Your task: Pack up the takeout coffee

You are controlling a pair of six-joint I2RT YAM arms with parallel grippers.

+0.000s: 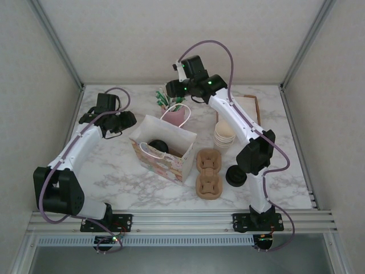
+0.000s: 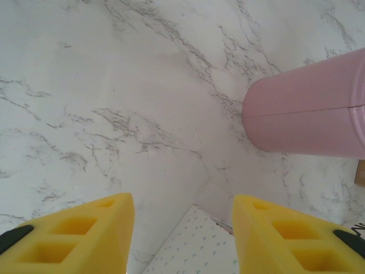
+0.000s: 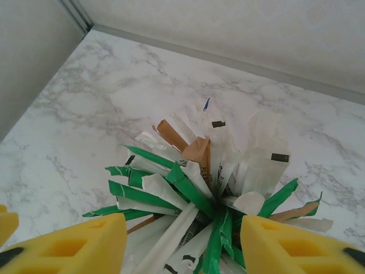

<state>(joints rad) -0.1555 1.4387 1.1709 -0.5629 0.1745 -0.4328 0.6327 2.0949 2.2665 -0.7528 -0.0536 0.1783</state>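
Takeout coffee (image 1: 158, 146) sits black lid up inside the patterned paper bag (image 1: 171, 162), mid-table
Left gripper (image 2: 182, 205) hangs over the marble table (image 2: 114, 85) left of the bag, near the pink cup (image 2: 308, 117), fingers apart, nothing between them; right gripper (image 3: 182, 222) at the far side, fingers apart astride the sachets (image 3: 199, 171), no grip evident

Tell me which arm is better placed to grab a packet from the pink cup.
Right. The right pincer hangs open directly above the packets in the pink cup; the left pincer is over bare marble by the gift bag.
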